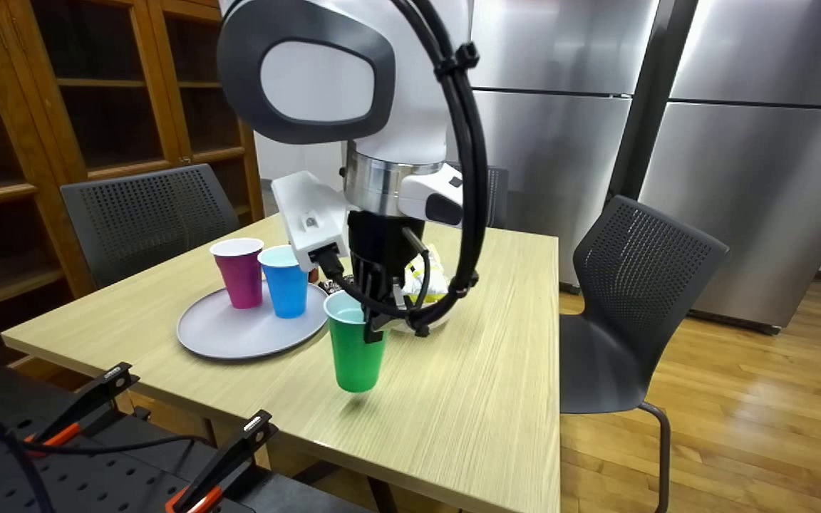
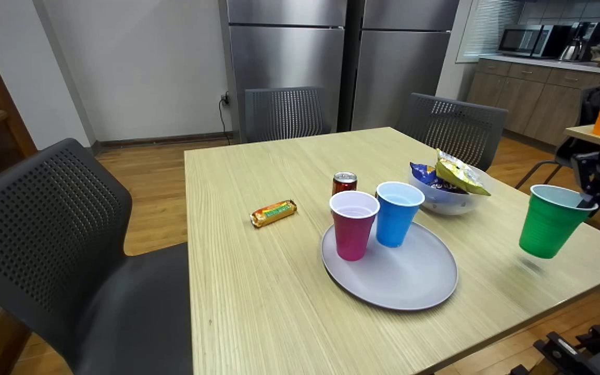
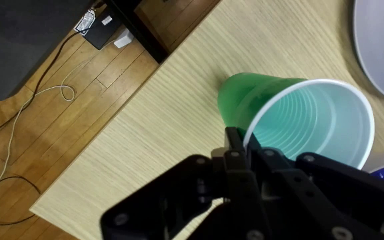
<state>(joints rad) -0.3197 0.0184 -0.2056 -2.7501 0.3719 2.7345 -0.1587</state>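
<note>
Green cup (image 2: 550, 226), mouth upward, base downward, long axis near vertical, rim in the gripper's (image 3: 244, 140) tight pinch.

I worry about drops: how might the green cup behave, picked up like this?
The green cup probably flexes: it looks thin-walled. It's likely light, resembling disposable plastic. It may swivel, since the gripper pinches just one side.

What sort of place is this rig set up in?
Probably a break room or shared kitchen, going by the steel refrigerators, the microwave in the background and the light wood-look table.
</note>
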